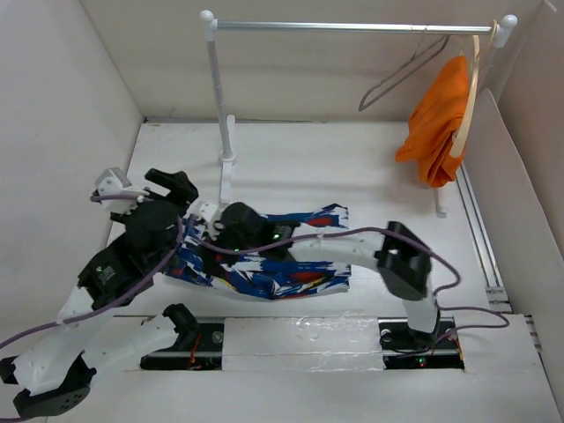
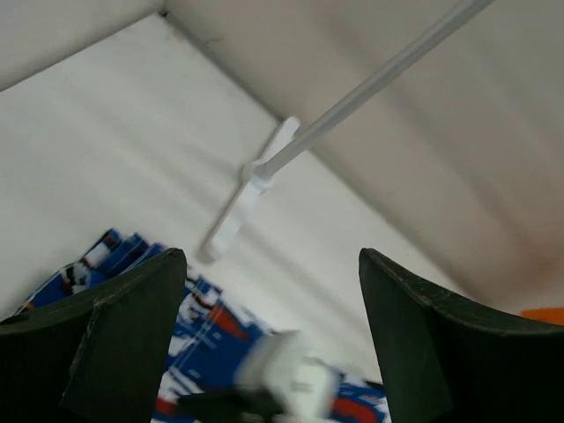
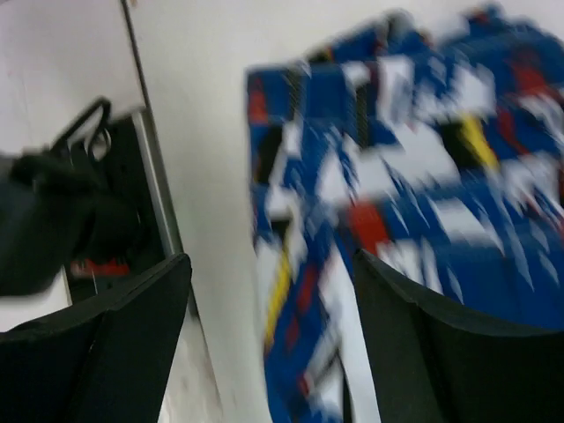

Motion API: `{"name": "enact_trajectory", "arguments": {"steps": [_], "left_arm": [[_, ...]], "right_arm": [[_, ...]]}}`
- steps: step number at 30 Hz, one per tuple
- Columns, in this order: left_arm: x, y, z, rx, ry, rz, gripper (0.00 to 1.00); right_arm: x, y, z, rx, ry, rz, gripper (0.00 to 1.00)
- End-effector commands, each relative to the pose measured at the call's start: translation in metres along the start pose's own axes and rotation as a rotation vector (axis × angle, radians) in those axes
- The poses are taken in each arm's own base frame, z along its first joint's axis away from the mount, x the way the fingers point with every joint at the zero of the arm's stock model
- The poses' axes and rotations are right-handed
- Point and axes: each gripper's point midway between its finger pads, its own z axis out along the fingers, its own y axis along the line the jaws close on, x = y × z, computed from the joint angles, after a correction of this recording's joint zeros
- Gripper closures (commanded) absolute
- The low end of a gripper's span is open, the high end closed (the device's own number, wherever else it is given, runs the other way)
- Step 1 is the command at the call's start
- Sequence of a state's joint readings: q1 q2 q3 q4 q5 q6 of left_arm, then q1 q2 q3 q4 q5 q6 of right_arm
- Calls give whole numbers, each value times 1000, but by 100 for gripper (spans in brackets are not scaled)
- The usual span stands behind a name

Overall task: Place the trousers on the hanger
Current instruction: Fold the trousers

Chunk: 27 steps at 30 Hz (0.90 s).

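Currently the trousers (image 1: 291, 264) are lying flat on the table (image 1: 308, 167), near centre, not yet lifted; the hanger (image 1: 401, 75) is hanging bare on the far-right rail (image 1: 352, 26). Left gripper (image 2: 269, 264) and right gripper (image 3: 271, 264) are being held wide, empty.

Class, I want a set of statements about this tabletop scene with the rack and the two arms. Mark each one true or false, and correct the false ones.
1. The dark blue trousers with red, white and yellow streaks lie on the white table. True.
2. The thin grey wire hanger lies on the table beside the trousers. False: it hangs from the metal rail.
3. The left gripper is shut on the trousers. False: its jaws stand open with nothing between them.
4. The plain orange garment hangs on a pale wooden hanger near the rail's right end. True.
5. The right gripper is open. True.
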State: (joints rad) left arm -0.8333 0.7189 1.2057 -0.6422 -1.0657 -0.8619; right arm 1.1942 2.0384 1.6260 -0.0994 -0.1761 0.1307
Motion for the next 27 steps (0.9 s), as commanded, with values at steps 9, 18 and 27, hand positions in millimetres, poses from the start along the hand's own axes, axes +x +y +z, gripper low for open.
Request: {"name": "enact_trajectory", "arguments": {"steps": [9,18,27], "left_arm": [[257,29,41,-27,515,308,25],[288,129,100,-265,671,194,31],[263,225,114,-528,626,6,31]], "right_arm": [[103,-93,-192,300,9,162,100],[209,-136,-244,484,135,313,74],[294,-135,-256,524,272,476,75]]}}
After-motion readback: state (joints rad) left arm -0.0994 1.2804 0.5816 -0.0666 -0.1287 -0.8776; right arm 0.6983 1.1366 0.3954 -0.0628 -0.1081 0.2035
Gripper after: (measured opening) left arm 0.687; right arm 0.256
